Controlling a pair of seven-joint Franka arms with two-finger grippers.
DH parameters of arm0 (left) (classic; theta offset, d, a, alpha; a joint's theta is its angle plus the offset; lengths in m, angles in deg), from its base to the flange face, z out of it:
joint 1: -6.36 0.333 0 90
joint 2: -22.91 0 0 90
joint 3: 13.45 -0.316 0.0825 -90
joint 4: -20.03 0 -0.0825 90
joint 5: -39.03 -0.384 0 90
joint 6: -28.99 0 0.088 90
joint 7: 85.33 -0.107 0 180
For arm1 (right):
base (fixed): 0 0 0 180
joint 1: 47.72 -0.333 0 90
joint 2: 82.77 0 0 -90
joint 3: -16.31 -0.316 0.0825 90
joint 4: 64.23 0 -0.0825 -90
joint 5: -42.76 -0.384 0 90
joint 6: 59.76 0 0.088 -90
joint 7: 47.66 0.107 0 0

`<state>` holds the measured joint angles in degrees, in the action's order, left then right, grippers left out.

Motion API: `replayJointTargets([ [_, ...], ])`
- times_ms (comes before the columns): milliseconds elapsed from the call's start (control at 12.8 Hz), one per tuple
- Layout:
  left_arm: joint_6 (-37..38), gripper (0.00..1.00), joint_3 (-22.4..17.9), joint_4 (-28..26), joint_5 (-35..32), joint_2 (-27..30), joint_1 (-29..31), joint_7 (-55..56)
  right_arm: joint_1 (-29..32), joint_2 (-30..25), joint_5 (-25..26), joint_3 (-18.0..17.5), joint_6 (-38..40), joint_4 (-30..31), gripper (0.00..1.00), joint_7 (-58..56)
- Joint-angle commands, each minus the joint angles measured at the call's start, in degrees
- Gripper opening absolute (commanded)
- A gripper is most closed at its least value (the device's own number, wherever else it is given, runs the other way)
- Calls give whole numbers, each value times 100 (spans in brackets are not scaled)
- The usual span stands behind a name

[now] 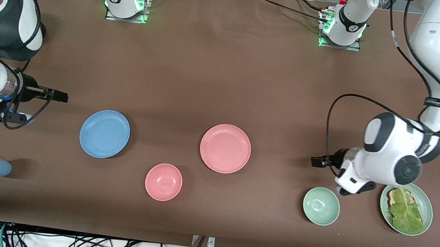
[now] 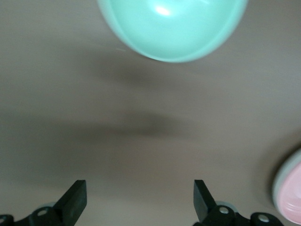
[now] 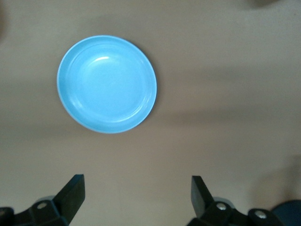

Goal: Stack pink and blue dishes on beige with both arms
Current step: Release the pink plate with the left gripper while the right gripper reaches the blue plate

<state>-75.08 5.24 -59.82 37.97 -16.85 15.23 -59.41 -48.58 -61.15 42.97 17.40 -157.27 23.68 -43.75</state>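
On the bench lie blue plate (image 1: 105, 133) and pink plate (image 1: 225, 148); wrist views alone show left gripper (image 2: 140, 200) and right gripper (image 3: 138, 195) spread wide, empty.

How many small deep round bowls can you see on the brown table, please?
2. The pink matte bowl sits nearer the front camera than the flat pink plate; the pale green bowl sits beside the lettuce plate, toward the left arm's end.
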Motion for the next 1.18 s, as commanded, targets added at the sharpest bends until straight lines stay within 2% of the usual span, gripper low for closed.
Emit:
replayJointTargets([
  [0,265,100,-6,-58,-585,170,185,-114,68,482,41,-30,-487,50,100,-48],
  [157,291,100,3,-49,-807,170,465,-367,120,624,41,-30,-1502,584,100,-214],
  [313,422,100,-6,-49,-808,327,746,-1077,112,686,41,-30,-2837,1339,100,-250],
  [470,597,100,-145,-154,-790,659,810,-1841,112,668,41,-30,-3510,1807,100,-268],
  [627,810,100,-1082,-582,-668,1396,137,-2554,112,685,41,-39,-3625,1922,100,-268],
  [783,880,100,-2041,-1040,-97,2101,-707,-2610,112,677,41,-39,-4220,2333,100,-268],
  [862,1054,100,-2245,-1068,-44,2382,-911,-2662,112,677,41,-39,-4537,2536,99,-268],
  [940,1178,100,-2256,-1086,-43,2637,-966,-2671,121,677,41,-39,-4766,2677,98,-277],
  [1097,1196,100,-2265,-1165,-26,3094,-1080,-2671,121,686,41,-39,-4892,2758,87,-277],
])
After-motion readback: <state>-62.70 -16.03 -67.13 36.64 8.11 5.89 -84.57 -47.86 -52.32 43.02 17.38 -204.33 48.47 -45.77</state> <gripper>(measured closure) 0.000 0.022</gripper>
